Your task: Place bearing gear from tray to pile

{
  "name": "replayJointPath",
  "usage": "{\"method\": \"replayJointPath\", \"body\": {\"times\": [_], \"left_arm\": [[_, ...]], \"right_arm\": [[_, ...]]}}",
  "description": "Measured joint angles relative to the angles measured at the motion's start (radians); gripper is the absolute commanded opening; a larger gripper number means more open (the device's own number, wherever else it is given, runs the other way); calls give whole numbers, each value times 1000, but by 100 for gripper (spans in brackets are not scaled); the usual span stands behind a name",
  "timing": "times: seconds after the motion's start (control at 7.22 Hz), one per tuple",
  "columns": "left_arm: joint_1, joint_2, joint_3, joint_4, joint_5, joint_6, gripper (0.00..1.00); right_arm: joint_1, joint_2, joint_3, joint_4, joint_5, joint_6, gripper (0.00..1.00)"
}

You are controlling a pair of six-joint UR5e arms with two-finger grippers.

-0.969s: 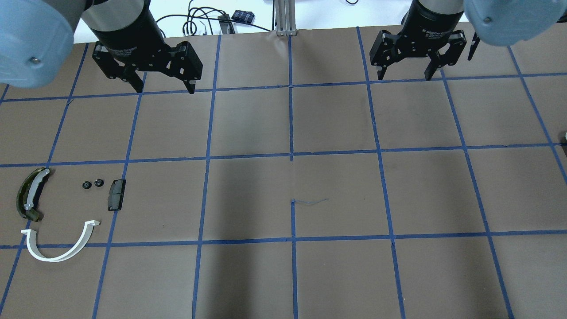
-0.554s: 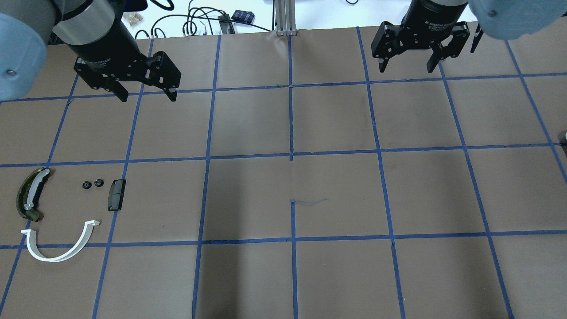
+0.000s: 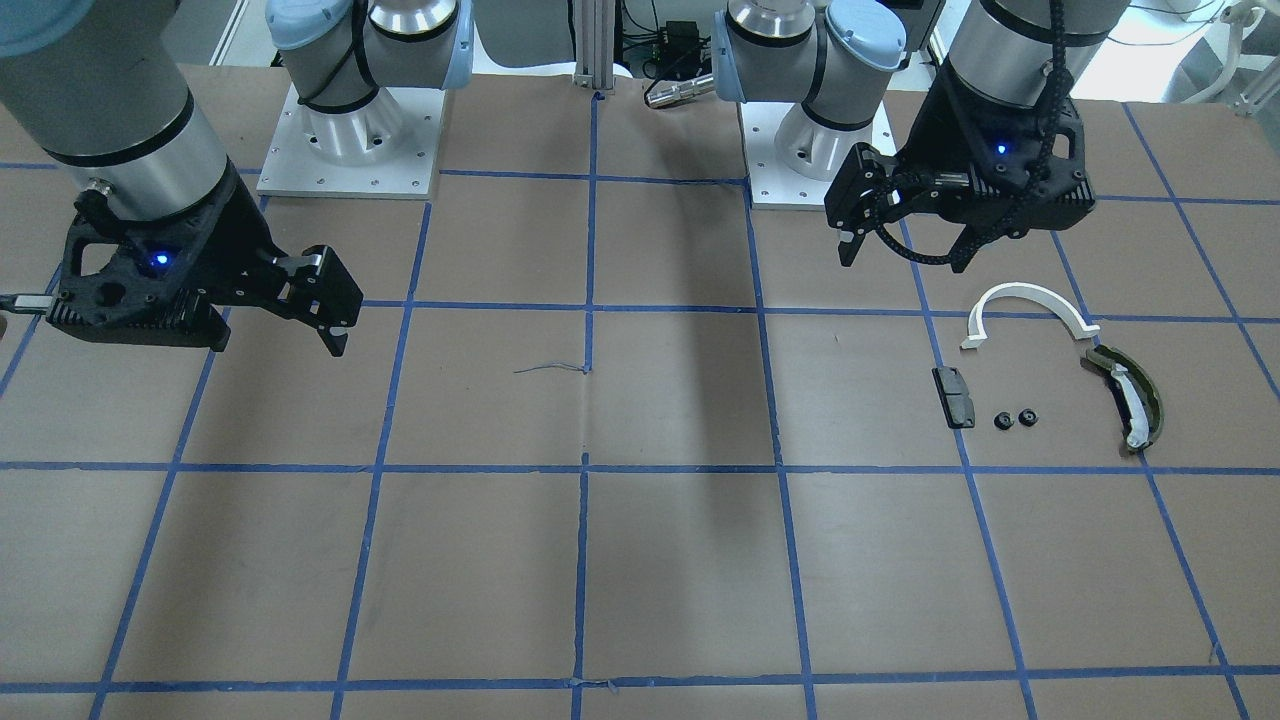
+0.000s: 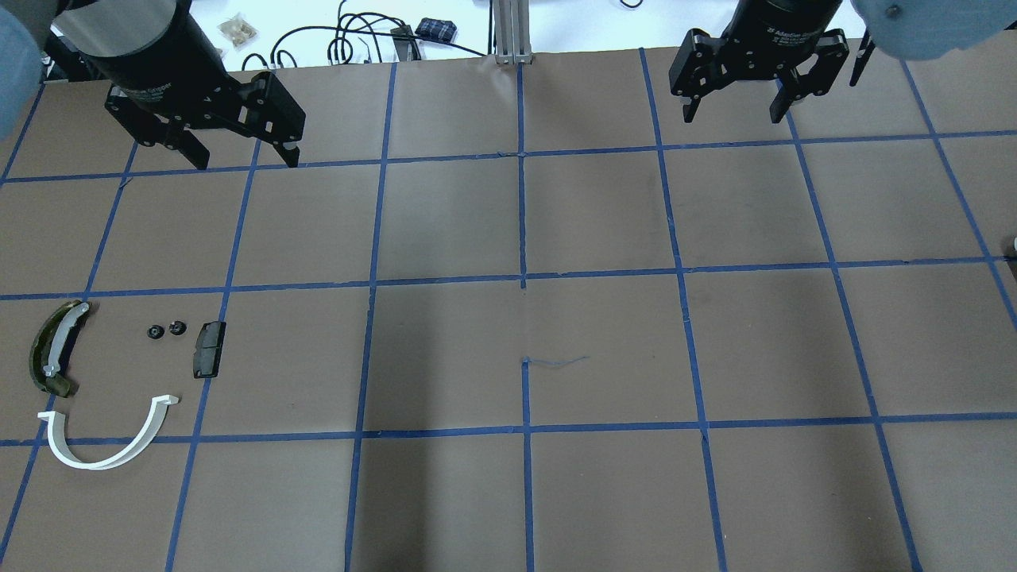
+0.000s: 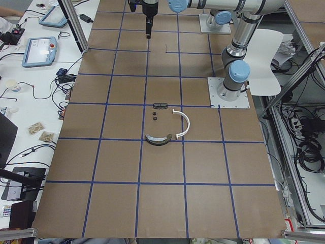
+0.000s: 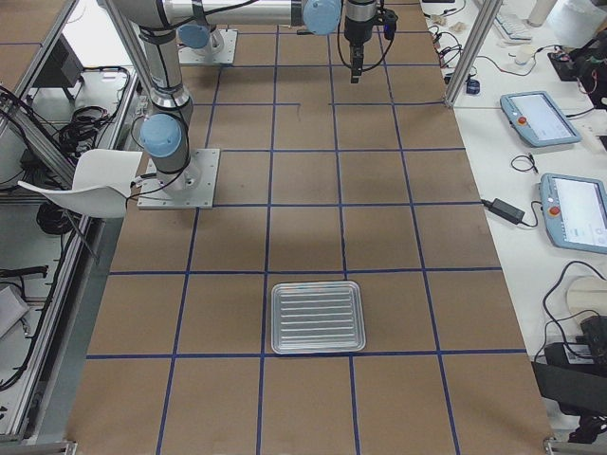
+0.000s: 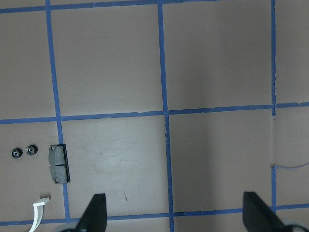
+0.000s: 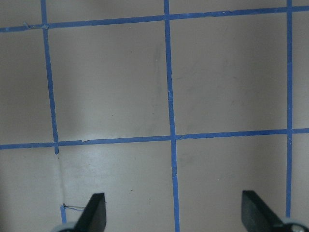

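The pile lies at the left of the overhead view: a white half-ring arc (image 4: 107, 441), an olive-green curved piece (image 4: 52, 349), a black block (image 4: 209, 349) and two small black bearing gears (image 4: 156, 331) (image 4: 177, 326). The gears (image 7: 16, 153) and the block (image 7: 59, 164) also show in the left wrist view. My left gripper (image 4: 245, 161) is open and empty, high above the table, well beyond the pile. My right gripper (image 4: 732, 117) is open and empty at the far right. The ribbed metal tray (image 6: 319, 318) shows only in the exterior right view.
Blue tape lines grid the brown table. A small thread mark (image 4: 556, 361) lies near the middle. Cables (image 4: 357, 40) and an aluminium post (image 4: 512, 32) stand beyond the far edge. The two arm bases (image 3: 350, 130) (image 3: 810, 140) sit on the robot's side.
My left gripper has moved left, still open. My right gripper has drifted slightly toward the far edge. The pile has not moved.
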Motion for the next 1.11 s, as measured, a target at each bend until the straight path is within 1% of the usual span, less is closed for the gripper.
{"method": "replayJointPath", "body": {"times": [1.11], "left_arm": [[-8,20,-10,-4,-5,-8,100]], "right_arm": [[-3,4,7,-5,4,-7,100]]}}
